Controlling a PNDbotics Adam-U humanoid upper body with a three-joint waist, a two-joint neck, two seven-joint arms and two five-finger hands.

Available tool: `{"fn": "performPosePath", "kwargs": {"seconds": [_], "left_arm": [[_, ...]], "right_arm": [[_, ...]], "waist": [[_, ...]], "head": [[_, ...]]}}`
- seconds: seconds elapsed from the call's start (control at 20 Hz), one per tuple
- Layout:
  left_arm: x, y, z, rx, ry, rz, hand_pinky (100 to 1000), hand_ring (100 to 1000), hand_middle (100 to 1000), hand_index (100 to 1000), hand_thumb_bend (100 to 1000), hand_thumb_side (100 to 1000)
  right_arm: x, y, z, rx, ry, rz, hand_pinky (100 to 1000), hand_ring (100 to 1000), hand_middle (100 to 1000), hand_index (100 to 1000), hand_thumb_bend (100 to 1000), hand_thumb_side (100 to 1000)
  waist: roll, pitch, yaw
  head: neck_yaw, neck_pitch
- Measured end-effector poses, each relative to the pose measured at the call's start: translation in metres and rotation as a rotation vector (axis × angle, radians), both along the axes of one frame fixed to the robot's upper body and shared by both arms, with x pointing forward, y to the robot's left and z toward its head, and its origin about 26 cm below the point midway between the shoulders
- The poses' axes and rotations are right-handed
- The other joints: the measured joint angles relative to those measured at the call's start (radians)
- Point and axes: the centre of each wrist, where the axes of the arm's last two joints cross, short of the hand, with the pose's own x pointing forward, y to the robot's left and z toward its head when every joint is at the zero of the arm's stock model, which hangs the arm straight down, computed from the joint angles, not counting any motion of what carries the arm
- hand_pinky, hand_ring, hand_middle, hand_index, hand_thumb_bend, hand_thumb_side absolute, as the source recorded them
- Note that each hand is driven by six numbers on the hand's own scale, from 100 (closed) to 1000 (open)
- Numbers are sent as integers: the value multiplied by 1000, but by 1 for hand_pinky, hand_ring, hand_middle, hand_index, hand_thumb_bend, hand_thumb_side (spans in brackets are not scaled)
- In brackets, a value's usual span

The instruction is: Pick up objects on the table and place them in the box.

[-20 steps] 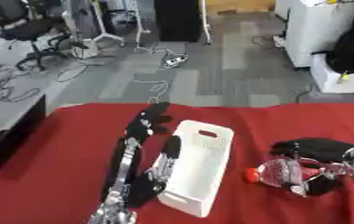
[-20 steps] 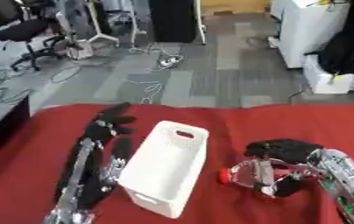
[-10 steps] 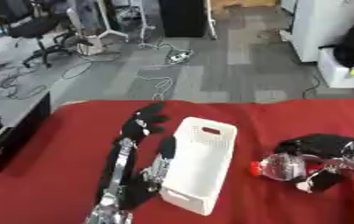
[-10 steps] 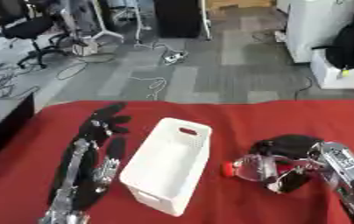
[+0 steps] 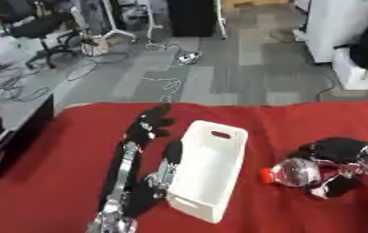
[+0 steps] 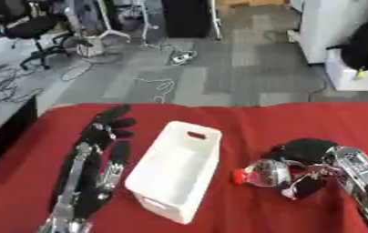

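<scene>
While your right hand (image 5: 336,154) sits at the right edge of the left eye view, its fingers are curled around a clear plastic bottle (image 5: 295,172) with a red cap, lying sideways on the red table (image 5: 259,113) with the cap toward the white box (image 5: 209,168). That box stands at the lower centre, apart from the bottle. Your left hand (image 5: 149,126) lies left of the box, fingers straight and relaxed, holding nothing.

Seen from the right eye view, the bottle sits right of centre, the box left of it, and your left hand at centre left.
</scene>
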Motion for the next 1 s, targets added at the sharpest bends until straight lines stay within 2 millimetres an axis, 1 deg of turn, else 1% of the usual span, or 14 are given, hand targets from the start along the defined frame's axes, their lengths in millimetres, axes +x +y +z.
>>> {"fn": "performPosePath", "kwargs": {"seconds": [0.05,0.1,0.15,0.2,0.25,0.3,0.35,0.45,0.7,0.75,0.8,0.85,1.0], "left_arm": [[0,0,0,0,-2,-2,679,776,820,884,266,784],[0,-1,0,1,-2,-3,679,776,820,884,266,784],[0,-1,1,2,-1,-5,679,776,820,884,266,784],[0,-1,1,3,-3,-7,679,776,820,884,266,784],[0,-1,2,4,-4,-8,679,776,820,884,266,785],[0,-1,2,4,-4,-8,679,776,820,884,266,785],[0,-1,2,5,-3,-8,679,776,820,884,266,785],[0,-1,2,5,-3,-8,679,776,820,884,265,785],[0,-1,1,5,-1,-8,679,776,820,884,265,785],[0,-1,1,5,1,-7,679,776,820,884,266,785],[-1,-1,0,5,4,-6,679,776,820,884,267,784],[-1,0,-1,6,5,-5,678,776,820,884,267,784],[-2,1,-3,7,14,-1,678,776,820,884,267,784]], "right_arm": [[0,-1,0,3,-12,2,100,297,496,914,299,486],[0,-3,0,10,-25,4,100,269,468,895,293,479],[1,-3,-1,22,-41,8,100,189,384,836,270,454],[1,-5,-2,38,-59,11,100,199,395,844,273,458],[1,-6,-2,57,-79,14,100,112,294,758,237,430],[1,-7,-2,79,-102,19,100,119,303,766,242,431],[2,-8,-3,99,-122,23,100,100,232,700,206,420],[2,-9,-4,137,-163,29,100,100,214,660,190,424],[2,-15,-3,173,-218,34,100,100,237,653,181,443],[2,-16,-3,172,-221,33,100,134,269,661,151,480],[2,-18,-2,170,-223,32,100,152,287,662,178,467],[2,-19,-2,168,-224,32,100,172,316,664,175,476],[1,-22,2,157,-225,32,100,183,326,663,173,475]], "waist": [[0,2,1],[0,3,2],[1,3,3],[1,4,4],[2,6,4],[3,8,4],[3,9,4],[3,9,4],[2,5,0],[0,1,-2],[-3,-4,-3],[-6,-10,-5],[-9,-21,-15]], "head": [[0,2],[0,4],[0,6],[0,7],[0,7],[0,7],[0,7],[0,7],[0,7],[0,8],[0,8],[1,8],[5,9]]}}
